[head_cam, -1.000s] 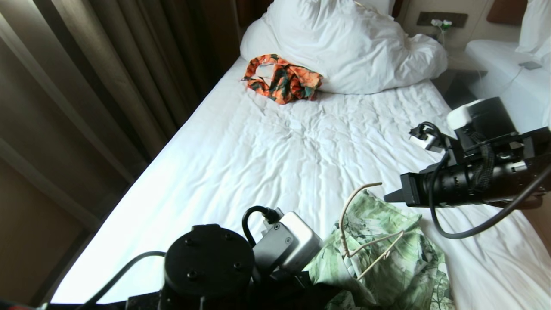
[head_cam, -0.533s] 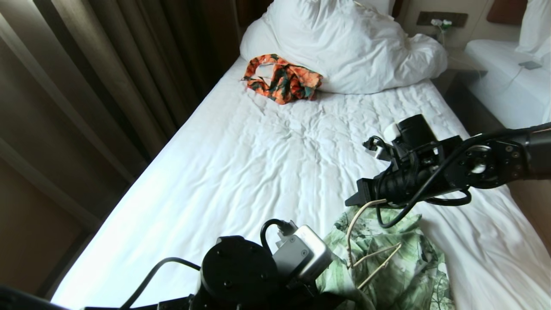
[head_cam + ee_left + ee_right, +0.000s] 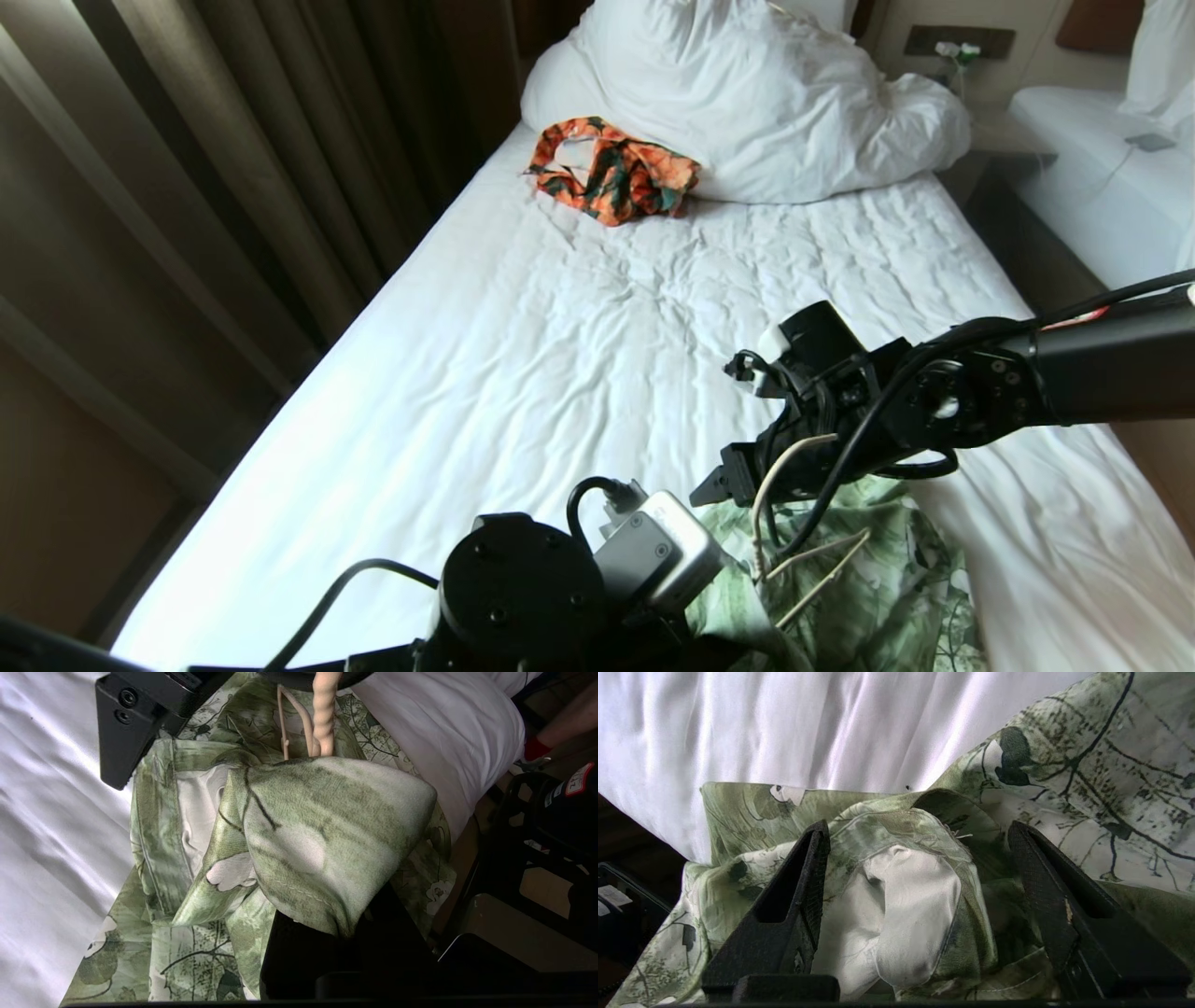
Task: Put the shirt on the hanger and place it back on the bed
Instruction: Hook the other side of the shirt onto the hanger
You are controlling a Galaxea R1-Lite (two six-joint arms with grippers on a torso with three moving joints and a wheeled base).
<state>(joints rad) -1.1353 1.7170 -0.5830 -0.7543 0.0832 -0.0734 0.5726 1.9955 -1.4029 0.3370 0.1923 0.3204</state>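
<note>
Green shirt (image 3: 868, 579) lies bunched at the near edge of the bed (image 3: 560, 373) w/ the hanger (image 3: 794, 551) partly inside it, not yet dressed. Left gripper (image 3: 327, 933) is clamped on a shirt fold. Right gripper (image 3: 920, 905), jaws spread wide, straddles the collar area w/o gripping; threading and laying flat remain.

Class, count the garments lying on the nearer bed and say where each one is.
2. The green shirt lies near the foot of the bed; the orange patterned garment lies against the duvet. More may be hidden.
</note>
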